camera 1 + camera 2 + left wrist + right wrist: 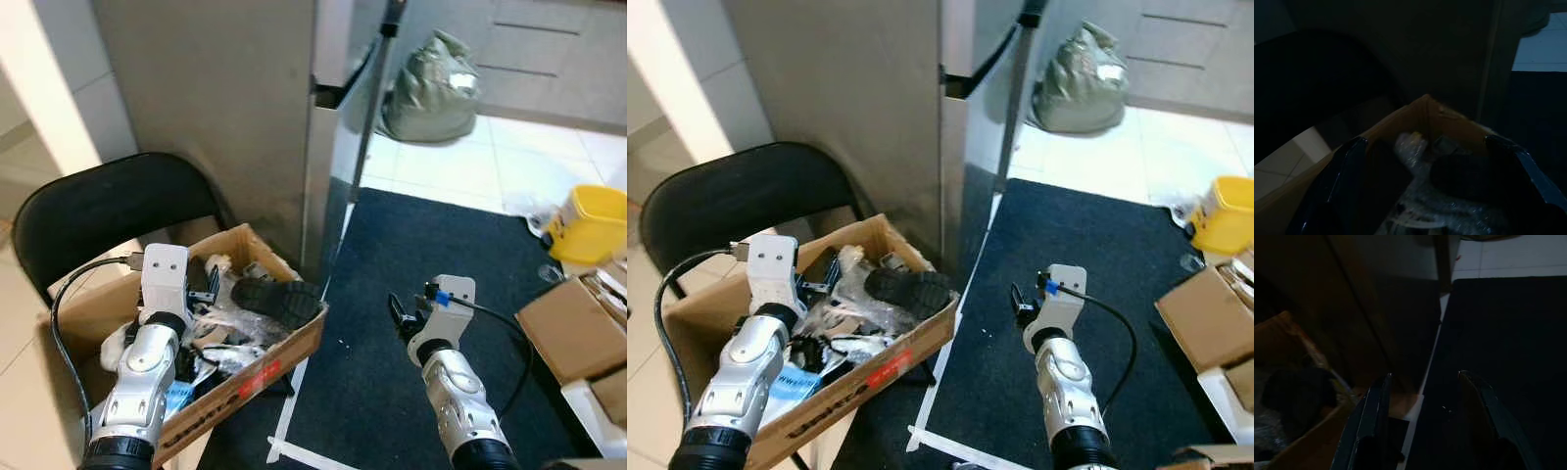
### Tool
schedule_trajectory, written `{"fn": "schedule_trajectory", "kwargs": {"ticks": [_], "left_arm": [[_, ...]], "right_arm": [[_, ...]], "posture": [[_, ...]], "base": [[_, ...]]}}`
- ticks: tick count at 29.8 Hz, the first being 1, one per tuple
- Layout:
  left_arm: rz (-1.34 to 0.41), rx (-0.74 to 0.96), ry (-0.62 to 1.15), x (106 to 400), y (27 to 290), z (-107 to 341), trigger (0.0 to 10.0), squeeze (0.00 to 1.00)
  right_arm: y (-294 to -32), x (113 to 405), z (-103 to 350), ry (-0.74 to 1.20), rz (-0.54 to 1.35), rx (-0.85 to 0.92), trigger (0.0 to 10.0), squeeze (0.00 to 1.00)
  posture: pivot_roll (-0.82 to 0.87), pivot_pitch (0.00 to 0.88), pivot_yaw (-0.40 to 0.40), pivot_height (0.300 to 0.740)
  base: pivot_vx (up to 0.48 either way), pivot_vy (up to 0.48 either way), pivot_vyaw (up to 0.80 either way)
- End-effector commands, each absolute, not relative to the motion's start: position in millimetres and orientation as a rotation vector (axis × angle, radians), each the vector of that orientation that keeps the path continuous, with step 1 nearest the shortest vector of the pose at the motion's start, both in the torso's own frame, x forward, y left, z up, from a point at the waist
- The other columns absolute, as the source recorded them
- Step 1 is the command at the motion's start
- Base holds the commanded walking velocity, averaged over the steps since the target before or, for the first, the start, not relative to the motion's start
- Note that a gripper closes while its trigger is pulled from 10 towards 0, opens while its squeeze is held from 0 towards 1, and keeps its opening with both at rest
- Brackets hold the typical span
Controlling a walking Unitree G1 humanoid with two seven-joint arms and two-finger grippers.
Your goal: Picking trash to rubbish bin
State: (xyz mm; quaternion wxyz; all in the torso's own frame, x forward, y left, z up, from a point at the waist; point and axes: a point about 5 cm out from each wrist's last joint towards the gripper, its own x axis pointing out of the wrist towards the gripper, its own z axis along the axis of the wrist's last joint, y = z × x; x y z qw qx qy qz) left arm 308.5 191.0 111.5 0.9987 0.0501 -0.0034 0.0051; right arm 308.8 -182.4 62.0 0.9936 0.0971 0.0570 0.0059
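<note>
Left claw [201,287] hangs released and empty over the cardboard box [257,377], which stands on a black chair [98,211] and is heaped with trash [220,328], a black shoe [277,299] on top. Right claw [402,315] is likewise released and empty above the dark rug [441,255], beside the box. Risk: the box overhangs the chair's edge, so a downward push could tip it, and tangled wrappers may drag neighbouring pieces out.
</note>
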Motion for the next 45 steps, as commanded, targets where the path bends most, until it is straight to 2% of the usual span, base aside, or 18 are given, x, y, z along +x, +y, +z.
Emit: {"fn": "schedule_trajectory", "kwargs": {"ticks": [1, 30, 35, 45], "left_arm": [[0.010, 0.101, 0.032, 306, 190, 103, 10.0, 0.00], [0.001, 0.106, 0.041, 305, 189, 102, 10.0, 0.00], [0.000, 0.098, 0.043, 305, 188, 102, 10.0, 0.00], [0.017, 0.067, 0.052, 306, 189, 101, 10.0, 0.00]], "right_arm": [[-184, 307, 61, 0.115, 0.002, 0.207, 10.0, 0.00], [-188, 305, 60, 0.121, -0.011, 0.210, 10.0, 0.00], [-193, 305, 60, 0.129, -0.025, 0.148, 10.0, 0.00], [-194, 306, 61, 0.135, -0.037, 0.189, 10.0, 0.00]], "posture": [[0.07, 0.077, 0.025, 0.740], [0.07, 0.090, 0.026, 0.740], [0.07, 0.090, 0.026, 0.740], [0.07, 0.089, 0.025, 0.740]], "base": [[0.000, 0.000, -0.54], [0.000, 0.000, -0.57], [0.000, 0.000, -0.62], [0.000, 0.000, -0.67]]}}
